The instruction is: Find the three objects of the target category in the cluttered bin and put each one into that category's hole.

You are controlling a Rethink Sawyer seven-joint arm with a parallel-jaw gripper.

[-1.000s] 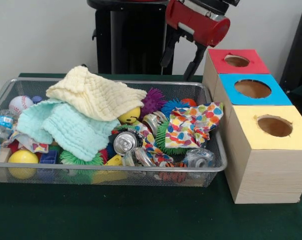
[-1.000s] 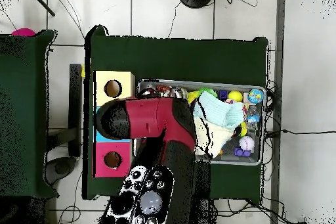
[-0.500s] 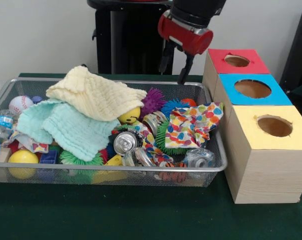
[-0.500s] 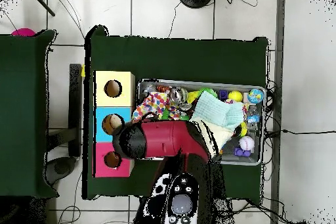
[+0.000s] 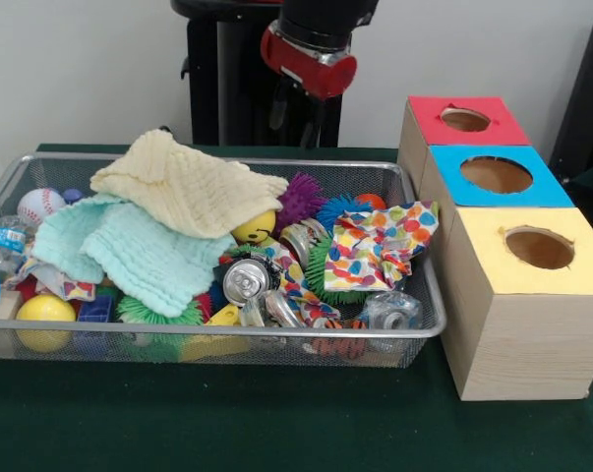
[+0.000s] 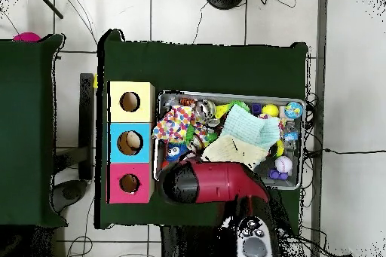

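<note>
— Above the far rim of the basket, what is the tool (image 5: pixel 298 116) doing?

— It hangs under the red wrist, clear of everything. Two dark fingers show below the red cuff, but against the black pedestal I cannot tell whether they are apart or together, and nothing hangs from them that I can make out.

— And the basket itself?

— The wire basket (image 5: pixel 188 337) sits on the green bench (image 5: pixel 276 433), just beside the three wooden boxes. It is full: a cream cloth (image 5: pixel 183 187) lies over a mint cloth (image 5: pixel 139 251), with a crushed can (image 5: pixel 245 281), a spotted cloth (image 5: pixel 380 241), spiky rubber balls, a baseball (image 5: pixel 40 205) and a yellow ball (image 5: pixel 44 311) around them.

— Anything sorted yet?

— From overhead, the hole in the blue box (image 6: pixel 130 142) shows something pale inside, so I judge one object may already be in. The holes of the yellow box (image 6: pixel 130 102) and red box (image 6: pixel 129 183) look dark and empty.

— So what is left?

— Probably two more of that kind, likely buried in the clutter. Which category is meant, I cannot say for sure.
</note>
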